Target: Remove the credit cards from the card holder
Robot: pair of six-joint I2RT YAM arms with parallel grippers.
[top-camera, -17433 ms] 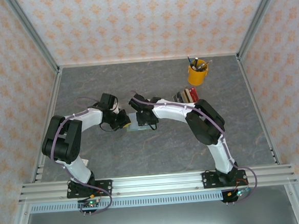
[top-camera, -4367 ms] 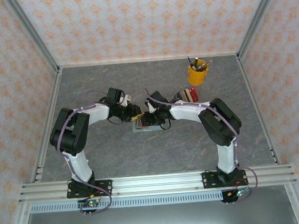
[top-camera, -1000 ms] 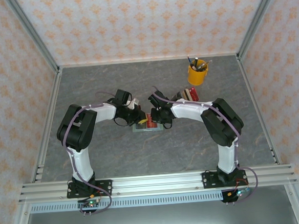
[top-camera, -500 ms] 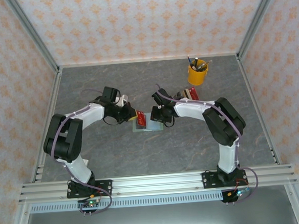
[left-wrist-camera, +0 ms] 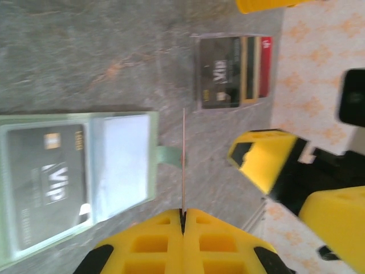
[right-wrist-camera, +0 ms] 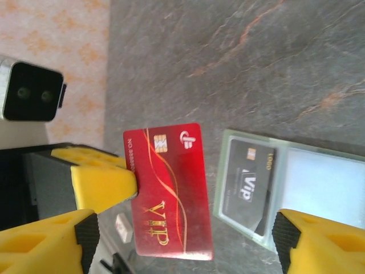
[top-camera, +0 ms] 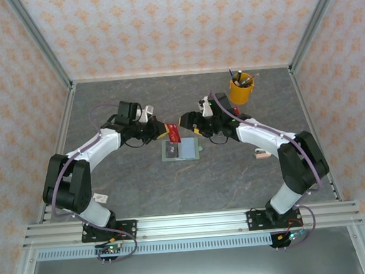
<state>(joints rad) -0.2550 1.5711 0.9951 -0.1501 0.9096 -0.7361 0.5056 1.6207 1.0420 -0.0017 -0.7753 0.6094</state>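
Pinching a red card [top-camera: 173,132] by one long edge, the left claw [top-camera: 161,131] is holding it clear of the grey counter [top-camera: 142,184]. Its yellow fingers [left-wrist-camera: 148,231] are clenching flat together on the card, which from the left wrist is showing only as a thin line seen edge-on. Gold "VIP" lettering and a chip are facing the right wrist camera (one yellow pad is covering part of the card's edge there). Just below and slightly right of the card in the overhead view, the card holder [top-camera: 180,149] is lying open and flat on the counter, touching neither claw. A black card [right-wrist-camera: 248,184] marked "VIP" is sitting in its left half, while the paler right half is showing nothing I can make out. Further right, the right claw [top-camera: 191,124] is hovering near the red card with its jaws spread wide, grasping nothing. In its own camera its two yellow fingers [right-wrist-camera: 319,242] are standing well apart, with the card and the holder between them. Beyond it, a clear rack [left-wrist-camera: 234,71] holding dark, tan and red cards is sitting on the counter, and a yellow pen cup [top-camera: 241,90] is standing toward the back right corner.
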